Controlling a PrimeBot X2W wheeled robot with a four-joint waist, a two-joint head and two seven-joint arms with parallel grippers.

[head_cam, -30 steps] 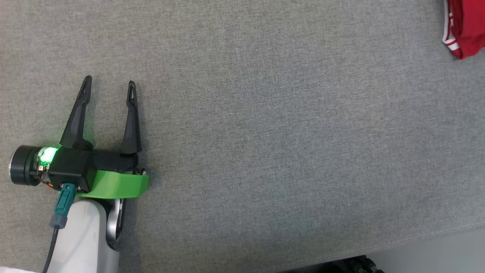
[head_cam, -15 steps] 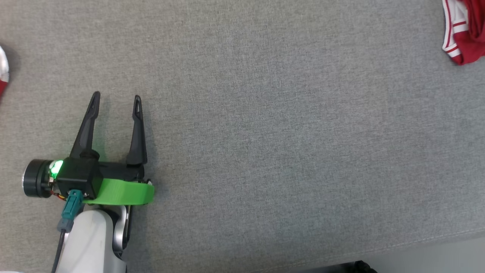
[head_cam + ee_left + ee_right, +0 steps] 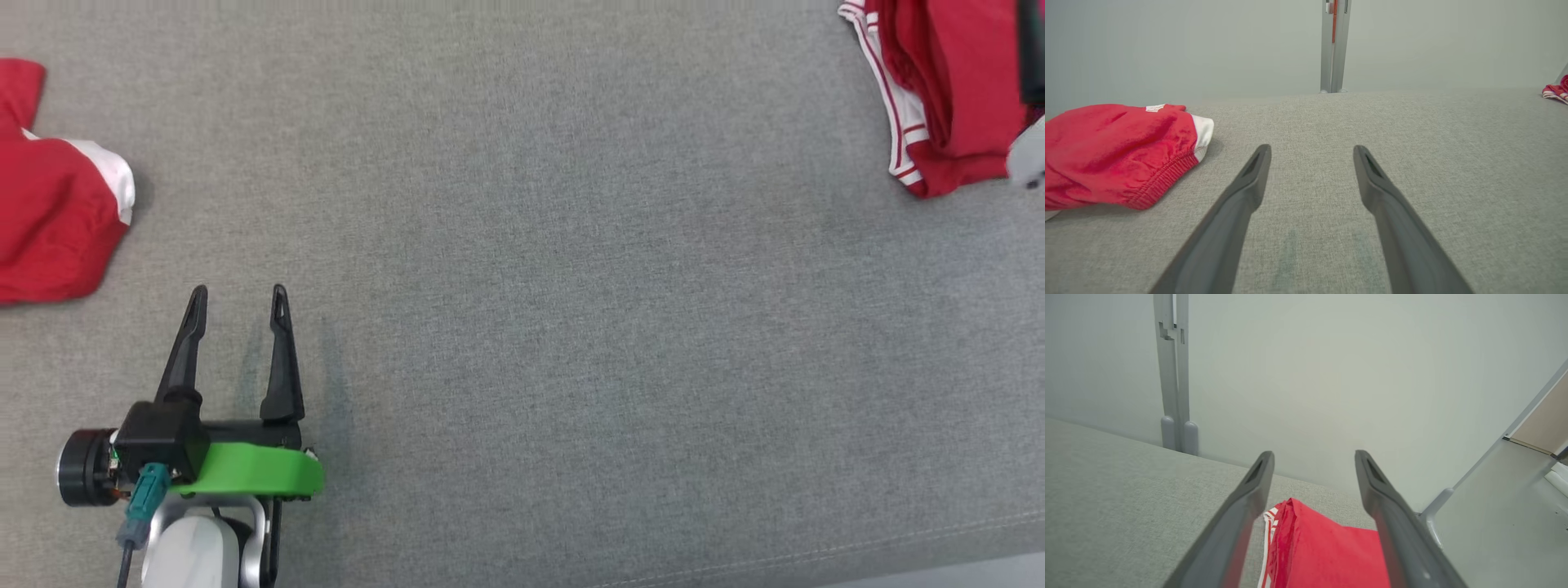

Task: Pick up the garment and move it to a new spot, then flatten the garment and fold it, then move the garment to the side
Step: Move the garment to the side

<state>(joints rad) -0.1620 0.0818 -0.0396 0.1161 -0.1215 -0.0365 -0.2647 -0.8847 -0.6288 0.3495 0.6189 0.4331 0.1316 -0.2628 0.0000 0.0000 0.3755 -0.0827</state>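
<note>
A folded red garment (image 3: 939, 90) with white side stripes lies at the far right of the grey fabric surface (image 3: 571, 286). In the right wrist view my right gripper (image 3: 1314, 457) is open well above the table, pointing nearly level with this garment (image 3: 1327, 555) below and ahead, its fingers apart and holding nothing. A pale and dark piece of the right arm (image 3: 1027, 155) overlaps the garment's right edge. My left gripper (image 3: 238, 296) stands open and empty at the lower left, fingers pointing up the view. In the left wrist view the left gripper (image 3: 1312, 150) is over bare fabric.
A second red garment (image 3: 49, 220) with a white cuff lies crumpled at the left edge, up and to the left of the left gripper; the left wrist view has it (image 3: 1114, 155) at the left. The surface's front edge (image 3: 939, 547) runs along the lower right. A grey metal post (image 3: 1334, 45) stands behind the surface.
The head camera has shifted, bringing the left garment and more of the folded garment into view. My right gripper has opened. The left gripper stays open.
</note>
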